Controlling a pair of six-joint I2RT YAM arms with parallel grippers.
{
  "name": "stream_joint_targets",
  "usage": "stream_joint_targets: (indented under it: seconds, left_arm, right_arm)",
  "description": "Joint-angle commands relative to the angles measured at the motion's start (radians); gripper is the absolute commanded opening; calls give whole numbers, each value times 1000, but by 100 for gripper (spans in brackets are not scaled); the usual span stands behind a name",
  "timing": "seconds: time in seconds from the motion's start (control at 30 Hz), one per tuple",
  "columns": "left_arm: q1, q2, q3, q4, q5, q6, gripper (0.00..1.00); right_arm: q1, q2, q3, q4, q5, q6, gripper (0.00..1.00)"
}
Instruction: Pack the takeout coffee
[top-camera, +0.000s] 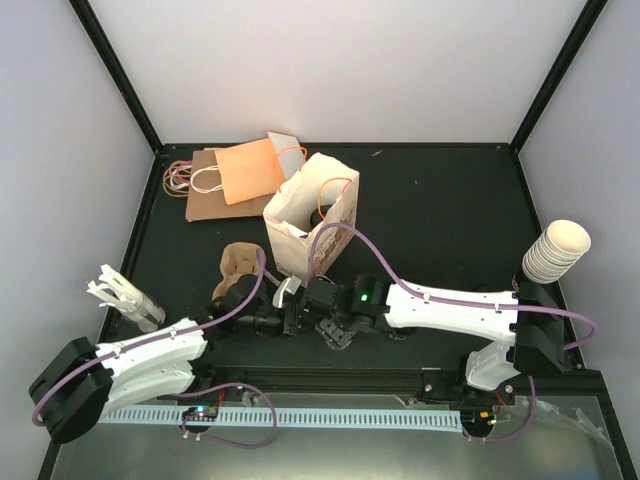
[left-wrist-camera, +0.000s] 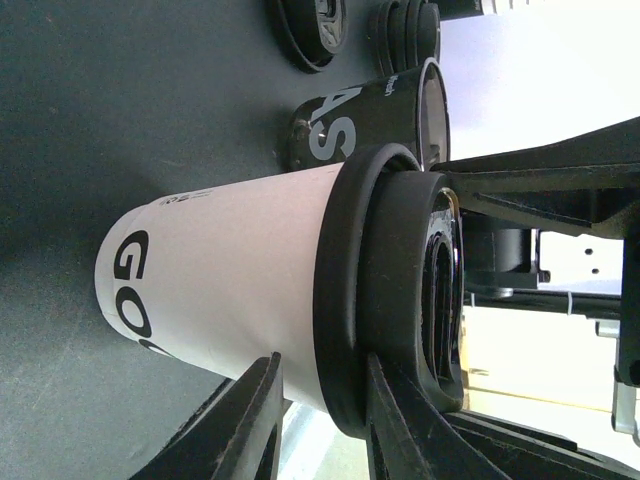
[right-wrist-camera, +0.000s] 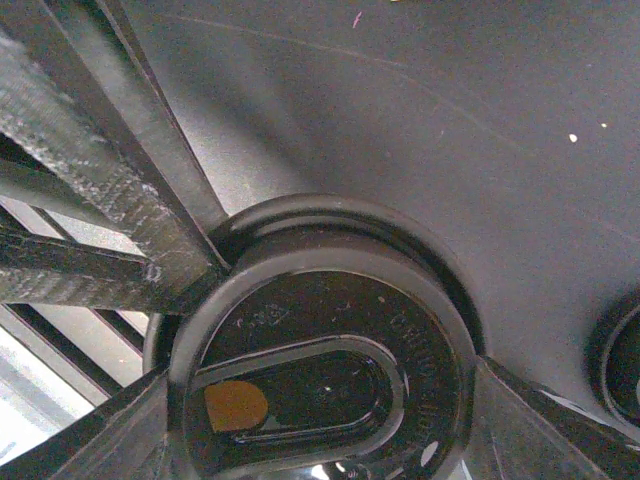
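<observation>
Right, both arms meet mid-table at the cup (left-wrist-camera: 220, 290).

- Left gripper (left-wrist-camera: 320, 400): jaws narrow, on the cup's near side at the level of the lid's rim. Can't tell whether it's actually pinching or just resting against it.
- Right gripper (right-wrist-camera: 320, 400): directly above, jaws wide and astride the lid (right-wrist-camera: 330, 300), both fingers apparently touching the rim. Looks like a grip on the lid.
- Cup seems upright on the table (top-camera: 450, 210), long axis vertical, lid on. The right wrist view looks straight down onto the lid.
- Black cup (left-wrist-camera: 340, 130) stands just beside it on the right side, with spare lids (left-wrist-camera: 310, 30) a little beyond. Little room to swing that way.
- Key relation: the bag (top-camera: 290, 235) stands just beyond the two grippers, mouth up and open, handles flopped at the rim. So the move looks like lift straight up, carry away from the bases, then lower in axis-vertical. Right arm is better placed since it's already overhead.
- Something dark shows inside the bag; can't identify it.
- Risks: thin paper walls could buckle on a clip, and a lid-only hold may pop the lid off.
- Far back left are flat bags (top-camera: 235, 175), and the cup stack (top-camera: 555, 250) is well off at the right edge. Neither is in the way.
</observation>
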Motion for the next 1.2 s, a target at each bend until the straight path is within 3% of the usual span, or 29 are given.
stream_joint_targets:
  seconds: [0.0, 0.17, 0.43, 0.57, 1.17]
  left_arm:
    - [-52, 52, -47, -296, -87, 28, 25]
    - [-53, -30, -3, -311, -65, 19, 28]
    - [-54, -89, 1, -156, 47, -40, 44]
    - [-57, -88, -18, -90, 64, -65, 46]
    - [-56, -169, 19, -183, -21, -50, 47]
  right_arm:
    - [-7, 137, -127, 66, -28, -16, 71]
    - [-65, 95, -152, 80, -46, -30, 71]
    - [-83, 60, -152, 101, -90, -50, 71]
    - [-83, 59, -153, 101, -93, -49, 71]
    - [-74, -76, -218, 36, -105, -52, 71]
